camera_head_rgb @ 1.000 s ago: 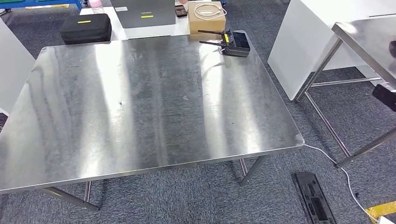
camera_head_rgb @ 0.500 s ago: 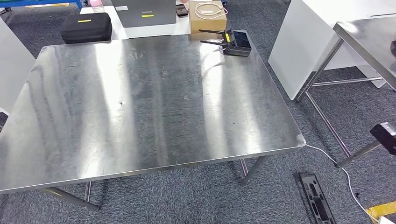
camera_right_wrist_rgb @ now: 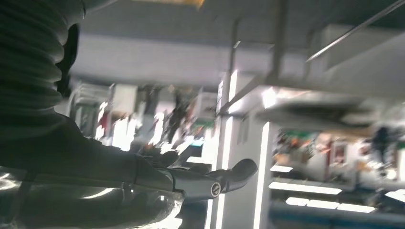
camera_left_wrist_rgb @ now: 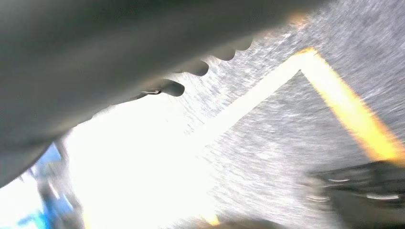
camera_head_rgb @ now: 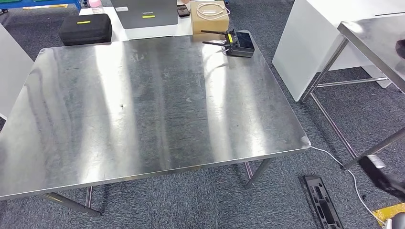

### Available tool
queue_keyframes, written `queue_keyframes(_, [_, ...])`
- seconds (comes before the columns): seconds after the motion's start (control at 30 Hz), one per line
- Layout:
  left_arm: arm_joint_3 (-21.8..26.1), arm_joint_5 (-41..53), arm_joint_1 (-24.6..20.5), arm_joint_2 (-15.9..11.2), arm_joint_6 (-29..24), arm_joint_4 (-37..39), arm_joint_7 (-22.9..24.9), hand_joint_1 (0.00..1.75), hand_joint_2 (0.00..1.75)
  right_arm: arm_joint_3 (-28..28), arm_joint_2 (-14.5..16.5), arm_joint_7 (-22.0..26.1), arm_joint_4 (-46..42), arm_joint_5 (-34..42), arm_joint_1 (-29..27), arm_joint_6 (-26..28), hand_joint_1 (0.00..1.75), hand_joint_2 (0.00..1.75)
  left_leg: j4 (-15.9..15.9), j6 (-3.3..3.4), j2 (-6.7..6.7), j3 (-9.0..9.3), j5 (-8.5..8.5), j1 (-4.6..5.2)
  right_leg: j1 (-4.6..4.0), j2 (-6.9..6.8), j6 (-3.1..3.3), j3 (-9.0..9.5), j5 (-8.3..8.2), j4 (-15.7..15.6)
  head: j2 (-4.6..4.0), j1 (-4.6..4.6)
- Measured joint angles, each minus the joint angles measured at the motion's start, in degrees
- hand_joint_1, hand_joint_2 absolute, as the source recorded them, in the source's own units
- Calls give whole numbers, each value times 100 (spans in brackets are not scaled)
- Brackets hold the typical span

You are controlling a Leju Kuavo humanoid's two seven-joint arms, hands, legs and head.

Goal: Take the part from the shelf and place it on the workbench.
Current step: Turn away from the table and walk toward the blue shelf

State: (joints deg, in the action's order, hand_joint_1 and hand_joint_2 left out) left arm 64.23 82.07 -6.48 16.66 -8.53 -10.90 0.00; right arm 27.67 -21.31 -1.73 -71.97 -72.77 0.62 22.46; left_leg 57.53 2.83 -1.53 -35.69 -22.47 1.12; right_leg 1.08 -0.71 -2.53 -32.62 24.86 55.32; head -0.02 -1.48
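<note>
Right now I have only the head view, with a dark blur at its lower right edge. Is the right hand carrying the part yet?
Observer: In the right wrist view the right hand has its thumb stretched out straight. Something glossy lies beneath the hand, too blurred to name, so I cannot tell.
Operator: And the left hand?
Observer: Its wrist view looks at grey carpet crossed by a yellow tape line. The left hand is a dark blur there, and its fingers are unclear.
</note>
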Motion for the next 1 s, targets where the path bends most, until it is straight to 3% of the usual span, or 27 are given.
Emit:
queue_keyframes(0.07, [141, -257, -354, 189, -409, 177, 201, 0, 0, -289, 622, -76, -10, -52, -145, 253, 0, 175, 0, -5, -6, 15, -2, -9, -1, -5, 8, -18, 5, -1, -1, 1])
queue_keyframes(0.17, [263, -364, -691, 354, -581, 330, 366, 0, 0, -571, 1655, 13, 1, 360, -593, 522, 0, 175, -2, -26, -27, 33, -15, -22, -5, -25, 22, 9, 19, 0, -1, 2])
queue_keyframes(0.27, [296, -349, -737, 392, -560, 352, 471, 0, 0, -477, 2494, 855, 649, 1308, -812, 929, 0, 175, -2, -42, 10, 36, -23, -29, -17, 18, 24, 48, 17, 5, -1, -5])
queue_keyframes(0.37, [272, -288, -745, 401, -481, 352, 546, 0, 0, -53, 2967, 1938, 1924, 2348, -610, 1351, 0, 175, -2, -53, 36, 40, -32, -34, -21, 46, 34, 43, 26, 6, -1, -3])
queue_keyframes(0.47, [238, -266, -750, 406, -440, 352, 593, 0, 0, 318, 3200, 2351, 2962, 2626, -361, 1636, 0, 175, -3, -66, 37, 40, -42, -36, -21, 48, 45, 42, 34, 5, -1, 1])
queue_keyframes(0.7, [232, -265, -753, 406, -432, 352, 608, 0, 0, 678, 3351, 2443, 4110, 2662, -25, 1688, 0, 175, -3, -66, 33, 41, -42, -30, -19, 49, 44, 43, 33, 4, -1, 0])
queue_keyframes(0.9, [150, -312, -746, 406, -617, 346, 426, 0, 0, 709, 3351, 2095, 4823, 2240, 136, 1527, 0, 175, -2, -66, 33, 41, -42, -30, -17, 48, 43, 43, 33, 4, 0, -1])
queue_keyframes(1.0, [15, -188, -714, 406, -654, 335, 343, 0, 0, 626, 3355, 1404, 5283, 1930, 153, 1202, 0, 175, -2, -67, 33, 41, -43, -32, -17, 47, 44, 42, 34, 4, 0, 0])
